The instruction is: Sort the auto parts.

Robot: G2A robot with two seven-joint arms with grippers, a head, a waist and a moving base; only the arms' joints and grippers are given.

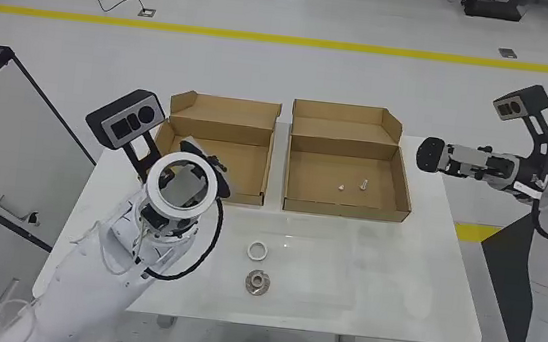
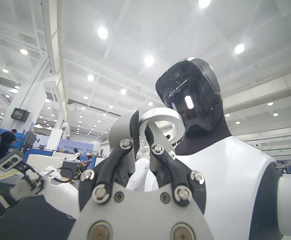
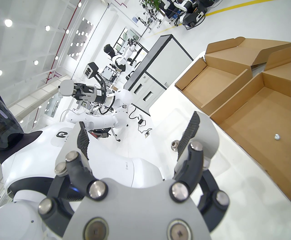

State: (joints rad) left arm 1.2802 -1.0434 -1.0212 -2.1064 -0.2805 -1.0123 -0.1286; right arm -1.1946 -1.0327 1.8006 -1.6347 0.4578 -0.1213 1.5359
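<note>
Clamps a broad silver metal ring (image 2: 163, 113) by its wall in the left jaws, raised over the white bench's (image 1: 393, 284) left side, flat face skyward, no long axis. Holds right jaws spread, empty, beside the right brown cardboard box (image 1: 314, 170). Lying at bench front: small white ring (image 1: 258, 251), grey metal hub (image 1: 257, 281). Covers the left cardboard box's (image 1: 244, 173) near corner.

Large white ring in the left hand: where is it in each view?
Top view: ring over the left box's near edge.
Left wrist view: mid-frame, pinched in the left hand.
Right wrist view: far off, in the left hand.
Shared landmark: the left hand gripping it.
</note>
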